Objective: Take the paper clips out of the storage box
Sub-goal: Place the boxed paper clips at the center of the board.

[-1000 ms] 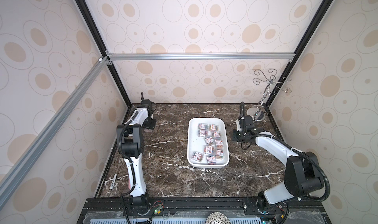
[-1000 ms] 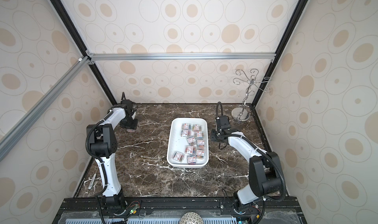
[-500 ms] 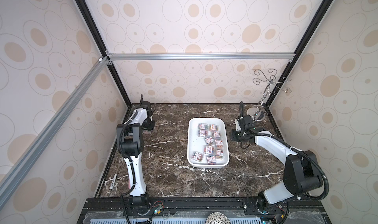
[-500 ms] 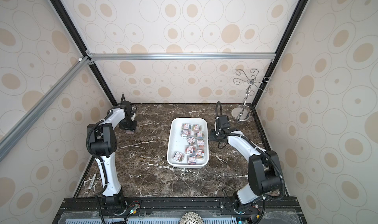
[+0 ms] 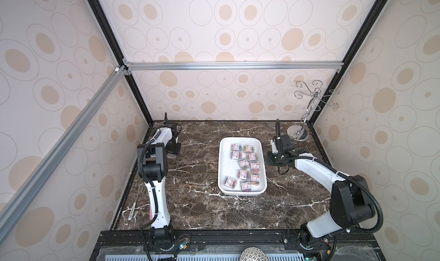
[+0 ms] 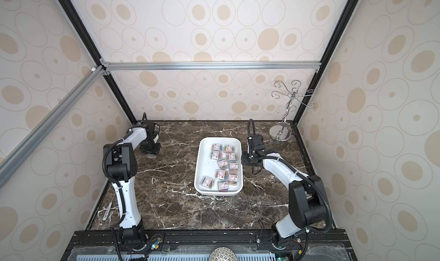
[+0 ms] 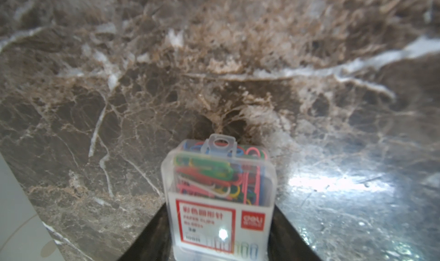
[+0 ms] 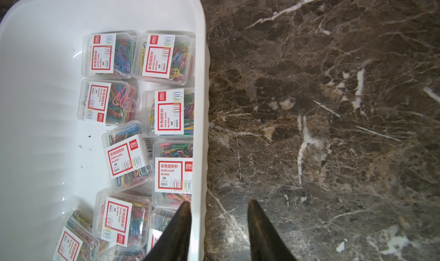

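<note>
Op: Brown marble bench (image 5: 197, 200), dotted walls all round. Where are the paper clips (image 8: 169, 112)?

Obs: About ten boxes lie in the right half of the storage box (image 5: 226, 163), mid-bench. A lone box (image 7: 219, 176) is out at far left, between the jaws of the left end effector (image 7: 220, 208). Clamped.

Op: Right end effector (image 8: 219, 202)?

Obs: Jaws apart, hovering above the storage box's right rim, no finger inside.

Op: Risks?

Obs: Lowering and closing there would likely catch the rim, tilt the storage box and slide the boxes. Slick plastic may also slip.

Op: Writing?

Obs: Red "deli" logo, "彩色回形针", "PAPER CLIPS", "No.0024", "3#", "100".
</note>
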`<action>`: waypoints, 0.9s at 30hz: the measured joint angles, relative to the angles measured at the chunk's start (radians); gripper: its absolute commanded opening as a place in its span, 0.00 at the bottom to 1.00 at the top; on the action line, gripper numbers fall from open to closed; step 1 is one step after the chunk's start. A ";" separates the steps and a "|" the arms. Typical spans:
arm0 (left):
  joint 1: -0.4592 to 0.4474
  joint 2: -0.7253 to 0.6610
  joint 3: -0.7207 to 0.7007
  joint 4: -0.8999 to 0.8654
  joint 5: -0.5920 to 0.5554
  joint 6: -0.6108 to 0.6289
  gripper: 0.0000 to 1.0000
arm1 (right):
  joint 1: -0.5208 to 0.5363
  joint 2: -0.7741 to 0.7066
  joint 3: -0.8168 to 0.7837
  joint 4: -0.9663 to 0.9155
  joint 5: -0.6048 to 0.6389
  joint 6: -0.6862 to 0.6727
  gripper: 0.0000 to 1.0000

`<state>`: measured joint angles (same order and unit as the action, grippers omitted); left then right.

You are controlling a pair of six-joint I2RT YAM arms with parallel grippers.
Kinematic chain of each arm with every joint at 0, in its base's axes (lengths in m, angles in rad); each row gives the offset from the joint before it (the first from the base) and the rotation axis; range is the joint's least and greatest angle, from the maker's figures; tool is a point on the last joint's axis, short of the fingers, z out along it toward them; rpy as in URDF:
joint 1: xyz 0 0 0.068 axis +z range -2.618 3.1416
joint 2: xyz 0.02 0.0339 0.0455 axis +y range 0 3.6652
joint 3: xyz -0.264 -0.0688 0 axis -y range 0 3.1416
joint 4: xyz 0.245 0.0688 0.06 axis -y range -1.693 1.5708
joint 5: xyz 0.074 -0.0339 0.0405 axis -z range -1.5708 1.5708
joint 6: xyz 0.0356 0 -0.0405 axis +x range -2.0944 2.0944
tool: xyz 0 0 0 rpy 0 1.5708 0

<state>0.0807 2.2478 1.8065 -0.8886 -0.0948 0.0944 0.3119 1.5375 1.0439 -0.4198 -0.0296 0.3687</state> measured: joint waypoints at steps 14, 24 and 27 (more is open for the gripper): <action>0.004 -0.002 0.016 0.012 0.026 -0.027 0.67 | 0.067 0.051 0.053 -0.014 0.034 -0.014 0.42; 0.003 -0.106 0.051 0.057 0.059 -0.100 0.63 | 0.074 0.131 0.092 -0.036 0.070 -0.007 0.29; -0.010 -0.155 0.050 0.089 0.091 -0.137 0.64 | 0.074 0.144 0.097 -0.045 0.082 -0.006 0.26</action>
<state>0.0711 2.0926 1.8568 -0.7994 -0.0036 -0.0425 0.3862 1.6817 1.1408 -0.4652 0.0525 0.3622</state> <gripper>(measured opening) 0.635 0.279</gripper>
